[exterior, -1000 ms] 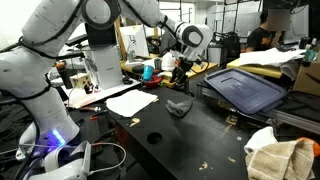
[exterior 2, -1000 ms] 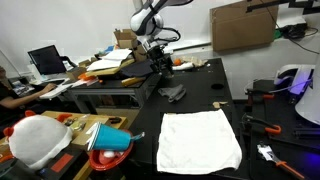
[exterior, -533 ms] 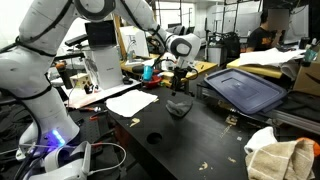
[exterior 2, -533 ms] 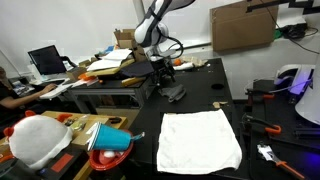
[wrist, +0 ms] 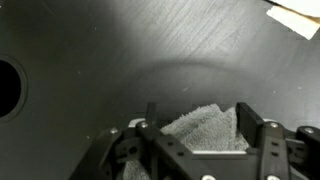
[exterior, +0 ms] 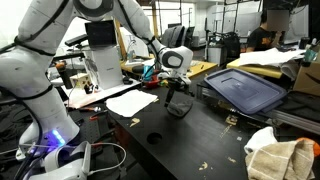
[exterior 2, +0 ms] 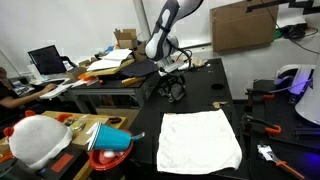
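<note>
A small grey fuzzy cloth (exterior: 180, 107) lies crumpled on the black table (exterior: 190, 145); it also shows in an exterior view (exterior 2: 177, 95). My gripper (exterior: 178, 96) points down right over it, also seen in an exterior view (exterior 2: 173, 87). In the wrist view the cloth (wrist: 205, 128) sits between my two fingers (wrist: 202, 110), which stand apart on either side of it. The fingers are open and the cloth rests on the table.
A white towel (exterior 2: 200, 140) lies flat on the table's near part. It lies beside the cloth, a dark tray (exterior: 245, 88) farther off. A round hole (exterior: 154, 137) is in the tabletop. Cluttered benches and a person (exterior: 262, 30) stand behind.
The arm has lowered, so the gripper now straddles the grey cloth.
</note>
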### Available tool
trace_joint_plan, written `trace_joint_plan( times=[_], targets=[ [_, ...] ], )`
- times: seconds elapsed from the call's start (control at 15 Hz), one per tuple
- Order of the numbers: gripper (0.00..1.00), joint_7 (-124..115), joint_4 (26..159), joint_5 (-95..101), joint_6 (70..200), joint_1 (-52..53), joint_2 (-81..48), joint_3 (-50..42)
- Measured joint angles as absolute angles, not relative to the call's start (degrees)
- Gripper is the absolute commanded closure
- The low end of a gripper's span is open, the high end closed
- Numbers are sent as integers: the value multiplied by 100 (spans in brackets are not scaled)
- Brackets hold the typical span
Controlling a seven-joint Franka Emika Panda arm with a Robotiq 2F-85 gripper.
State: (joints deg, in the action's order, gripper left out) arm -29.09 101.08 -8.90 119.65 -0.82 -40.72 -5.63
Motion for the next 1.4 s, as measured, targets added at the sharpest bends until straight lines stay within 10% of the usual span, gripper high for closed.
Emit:
trace_joint_plan(
  times=[0.47, 0.93, 1.4],
  targets=[
    [100, -3094, 10655, -891, 12183, -40, -3641, -586],
    [100, -3075, 11105, -891, 12808, -40, -3347, -591],
    [37, -3042, 11249, -891, 13013, -40, -3198, -589]
  ],
)
